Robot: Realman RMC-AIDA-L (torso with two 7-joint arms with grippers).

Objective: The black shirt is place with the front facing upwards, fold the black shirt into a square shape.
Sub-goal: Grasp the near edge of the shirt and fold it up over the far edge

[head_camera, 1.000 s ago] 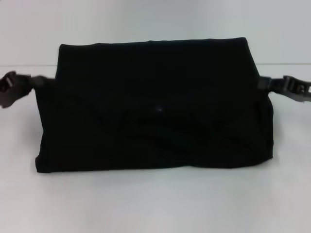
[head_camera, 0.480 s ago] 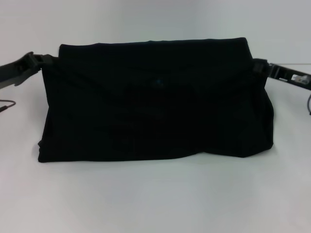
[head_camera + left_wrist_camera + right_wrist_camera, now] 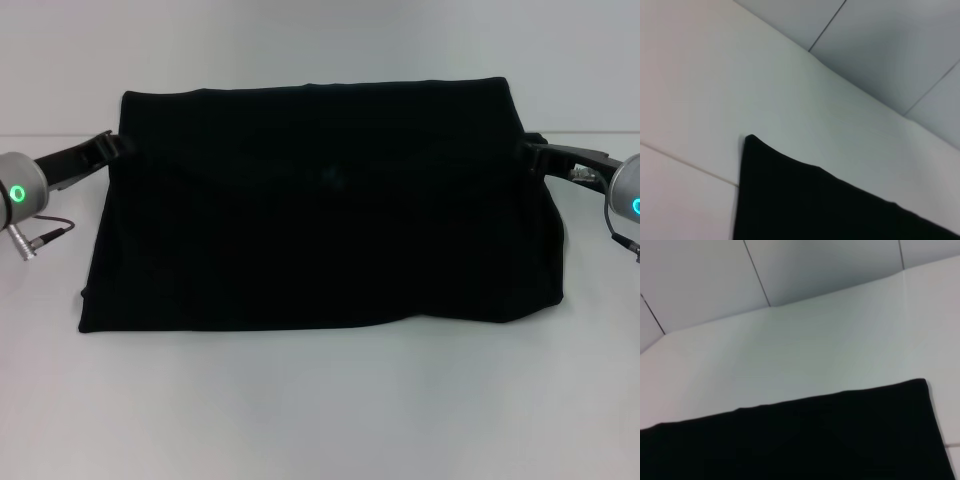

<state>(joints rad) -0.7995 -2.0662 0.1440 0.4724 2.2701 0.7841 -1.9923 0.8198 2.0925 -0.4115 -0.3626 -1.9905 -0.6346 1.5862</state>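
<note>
Both arms pinch the black shirt [image 3: 320,210] at its side edges, left gripper [image 3: 112,146] and right gripper [image 3: 530,150] holding cloth, carrying the folded layer across the table [image 3: 320,410] to square it.

A plain white table [image 3: 320,410] fills the scene under even, soft light; behind it rises a pale grey wall [image 3: 805,267] of large panels split by thin dark seams
</note>
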